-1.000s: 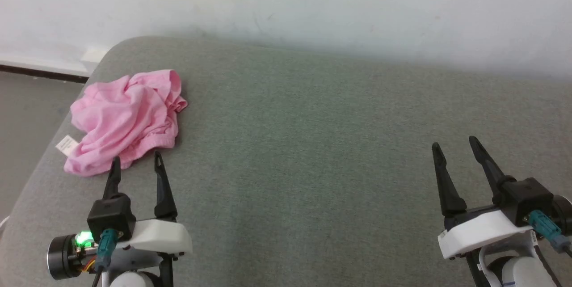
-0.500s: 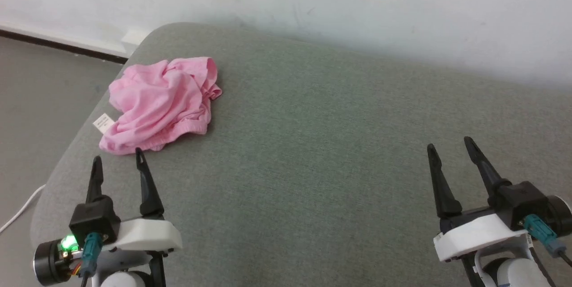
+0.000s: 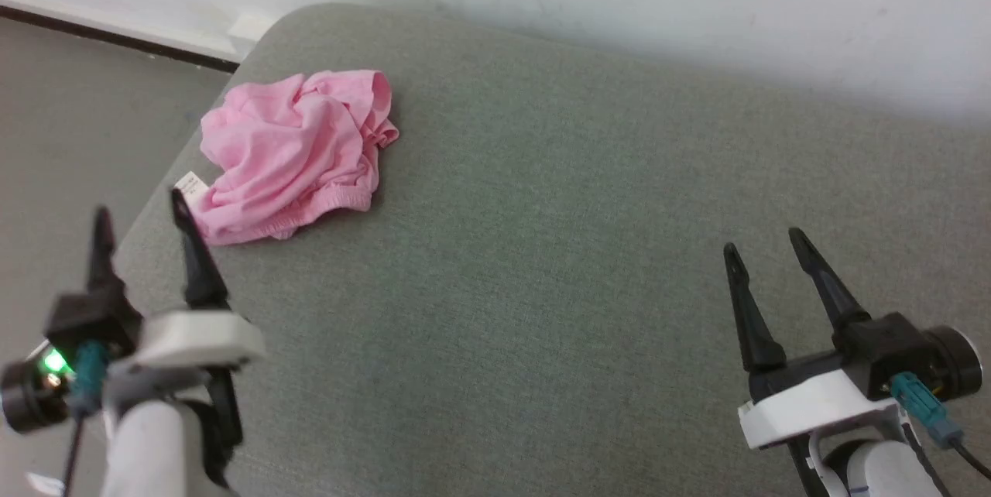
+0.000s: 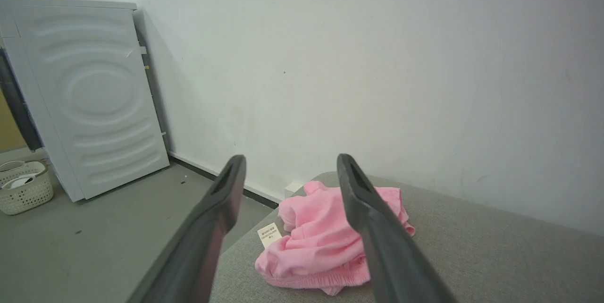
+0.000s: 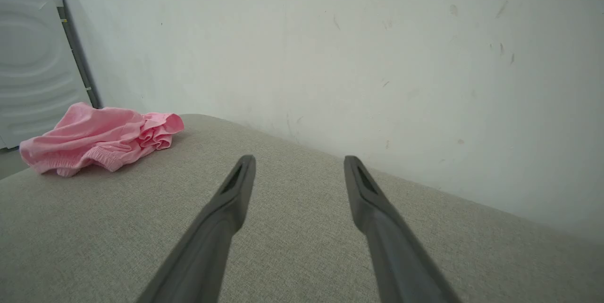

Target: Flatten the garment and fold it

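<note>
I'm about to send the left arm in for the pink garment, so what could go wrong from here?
The garment lies crumpled near the rounded corner of the grey cushion, its white label by the edge; an outward pull could drag it onto the floor.
It is bunched in layers, so the open left gripper may pinch several folds at once.
The open right gripper is far across the cushion, a long reach to help.

Left gripper (image 3: 139, 204) is motion-blurred in the head view. Its finger (image 4: 373, 227) covers part of the crumpled pink garment (image 4: 311, 241). Print on the white label (image 4: 269, 234) is too small to read.
</note>
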